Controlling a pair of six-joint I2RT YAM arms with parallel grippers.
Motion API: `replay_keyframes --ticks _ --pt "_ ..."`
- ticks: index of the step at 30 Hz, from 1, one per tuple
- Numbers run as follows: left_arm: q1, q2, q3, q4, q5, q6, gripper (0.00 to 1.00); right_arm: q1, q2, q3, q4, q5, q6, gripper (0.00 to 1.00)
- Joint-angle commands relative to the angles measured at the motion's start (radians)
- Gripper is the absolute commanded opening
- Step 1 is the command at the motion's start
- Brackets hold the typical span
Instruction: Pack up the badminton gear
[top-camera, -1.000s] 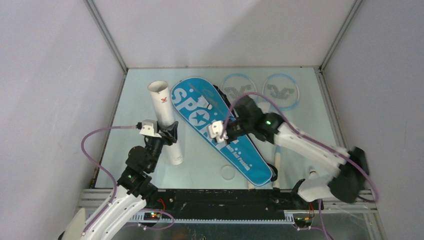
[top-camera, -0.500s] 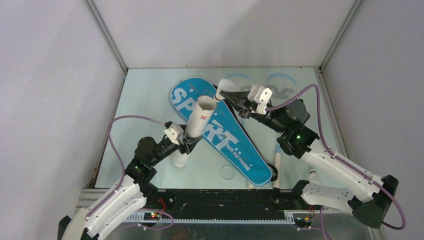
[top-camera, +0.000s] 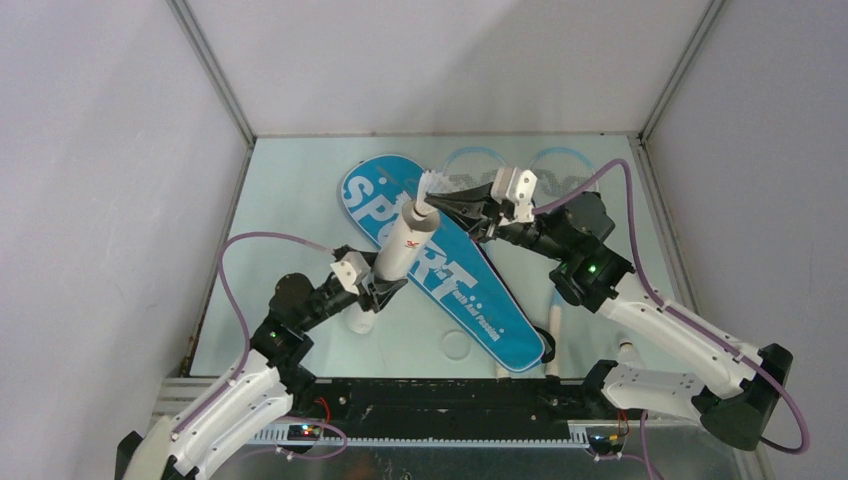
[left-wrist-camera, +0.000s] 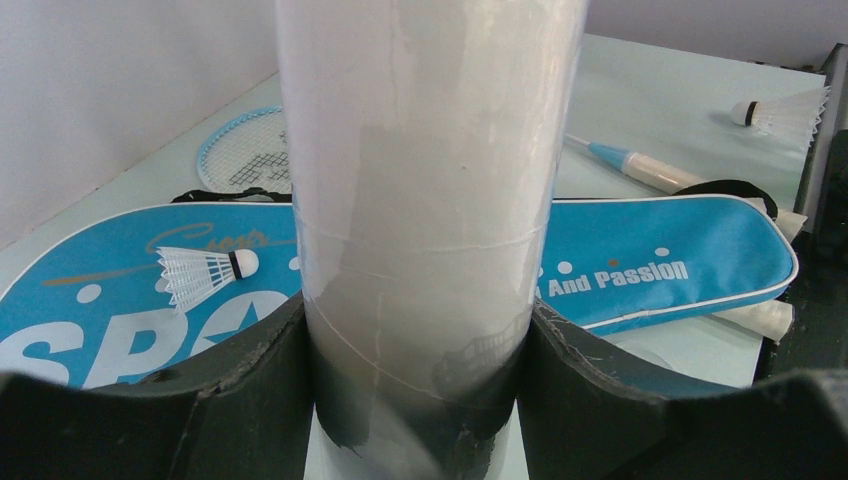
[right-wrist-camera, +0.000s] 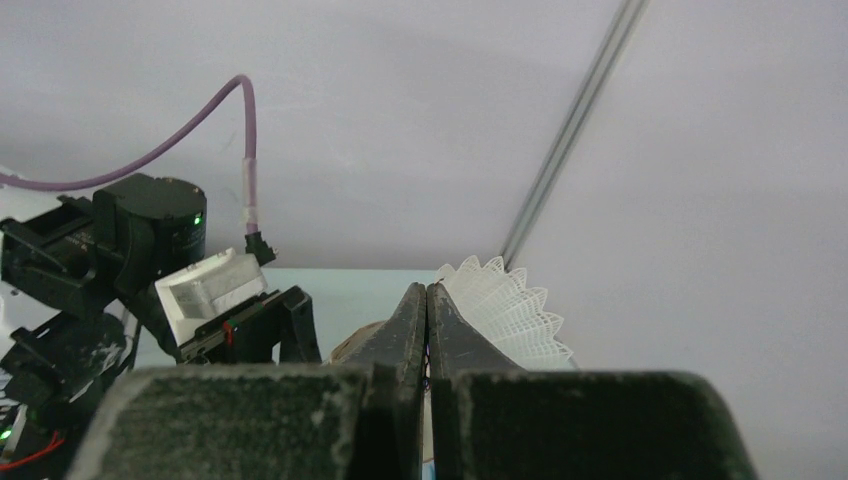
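Observation:
My left gripper (top-camera: 375, 287) is shut on the long white tube (top-camera: 400, 250) and holds it tilted over the blue SPORT bag (top-camera: 470, 292), mouth up. In the left wrist view the tube (left-wrist-camera: 430, 190) fills the gap between both fingers. My right gripper (top-camera: 442, 206) is shut on a white shuttlecock (top-camera: 431, 184) at the tube's mouth, its skirt (right-wrist-camera: 510, 310) showing beside the closed fingers. One shuttlecock (left-wrist-camera: 205, 272) lies on the bag (left-wrist-camera: 660, 262), another (left-wrist-camera: 785, 112) on the table. Two light-blue rackets (top-camera: 565, 158) lie at the back, partly hidden by the right arm.
The rackets' white handles (top-camera: 555, 322) reach toward the near edge beside the bag. A small clear round lid (top-camera: 456, 346) lies on the table in front of the bag. Grey walls close the table on the left, back and right.
The left gripper swung the tube right over the bag. The right gripper went up from the bag and brought the shuttlecock to the tube's mouth.

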Motion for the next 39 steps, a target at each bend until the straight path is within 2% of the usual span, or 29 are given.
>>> replay_keyframes --ticks 1,8,10,15,18,20,23,24,31,33,39 --pt "-0.002 -0.029 0.026 0.046 0.024 0.017 0.36 0.003 0.023 0.037 -0.022 -0.066 0.051 0.00" --pt "-0.002 -0.048 0.013 0.041 0.025 0.019 0.36 0.005 0.044 0.036 -0.054 -0.124 0.109 0.00" --pt "-0.002 -0.051 0.010 0.043 0.025 0.021 0.36 0.004 0.054 0.037 -0.061 -0.130 0.131 0.04" --pt "-0.002 -0.053 0.008 0.049 0.032 0.024 0.36 -0.001 0.068 0.036 -0.053 -0.132 0.152 0.26" --pt "-0.002 -0.053 0.004 0.046 0.037 0.022 0.36 -0.004 0.063 0.037 -0.046 -0.134 0.169 0.44" --pt "-0.002 -0.056 0.000 0.044 0.034 0.022 0.36 -0.005 0.055 0.037 -0.040 -0.142 0.170 0.51" --pt "-0.002 -0.061 -0.005 0.044 0.025 0.019 0.36 -0.007 0.038 0.037 -0.034 -0.142 0.159 0.56" --pt "-0.002 -0.063 -0.007 0.046 0.024 0.019 0.36 -0.006 0.026 0.038 -0.030 -0.130 0.159 0.64" --pt "-0.002 -0.061 -0.011 0.064 0.024 0.020 0.36 -0.010 -0.047 0.037 -0.026 -0.099 0.096 0.95" --pt "-0.002 -0.058 -0.010 0.065 0.024 0.020 0.36 -0.018 -0.062 0.037 -0.020 -0.098 0.093 0.99" --pt "-0.002 -0.046 -0.006 0.057 0.029 0.027 0.37 -0.036 -0.103 0.036 0.005 -0.021 0.098 0.99"
